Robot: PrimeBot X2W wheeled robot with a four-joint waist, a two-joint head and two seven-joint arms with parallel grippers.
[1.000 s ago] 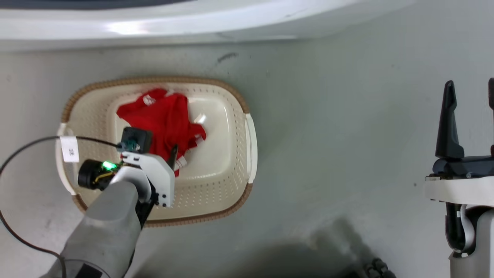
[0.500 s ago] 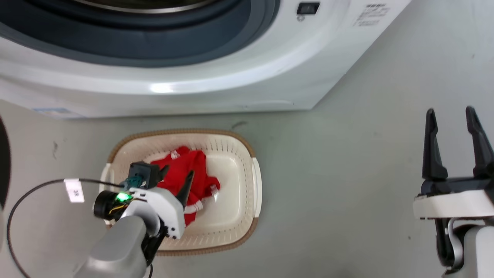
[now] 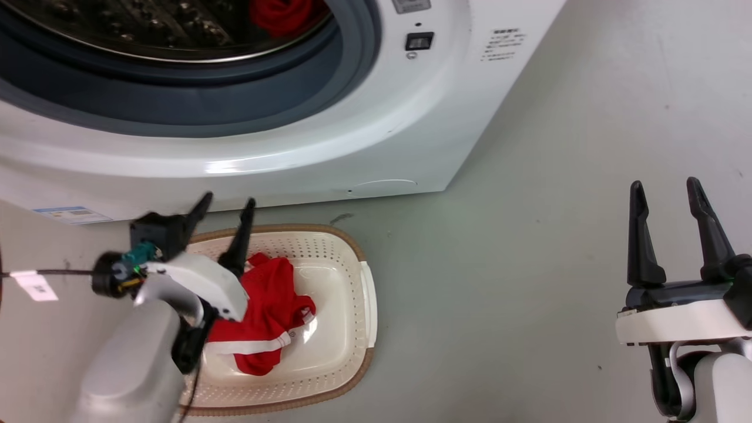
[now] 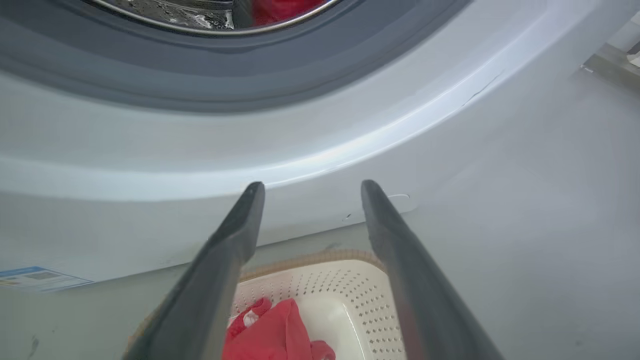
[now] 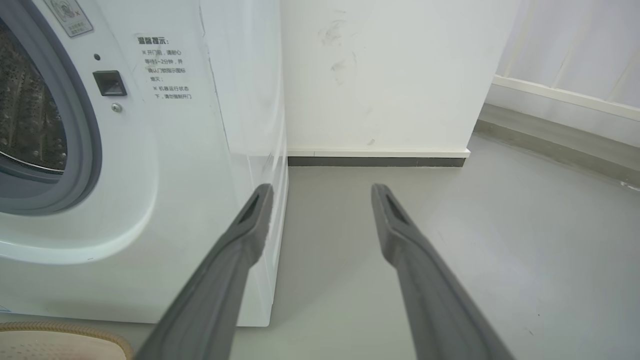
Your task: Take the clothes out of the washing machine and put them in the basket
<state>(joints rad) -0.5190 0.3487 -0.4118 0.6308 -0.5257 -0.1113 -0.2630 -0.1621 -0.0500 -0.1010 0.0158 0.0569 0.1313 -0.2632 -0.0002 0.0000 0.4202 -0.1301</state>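
One garment (image 3: pixel 264 317) lies in the basket (image 3: pixel 367 305), second garment (image 3: pixel 288 14) in the washing machine (image 3: pixel 411 117); left gripper (image 3: pixel 229 200), right gripper (image 3: pixel 663 183) spread empty.

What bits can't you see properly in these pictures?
1. Red cloth in the drum: head view, cut off by the top edge.
2. Striped red garment in the basket: head view, left part hidden behind the wrist of the left gripper.
3. Sticker writing on the washing machine: head view, too small to read.
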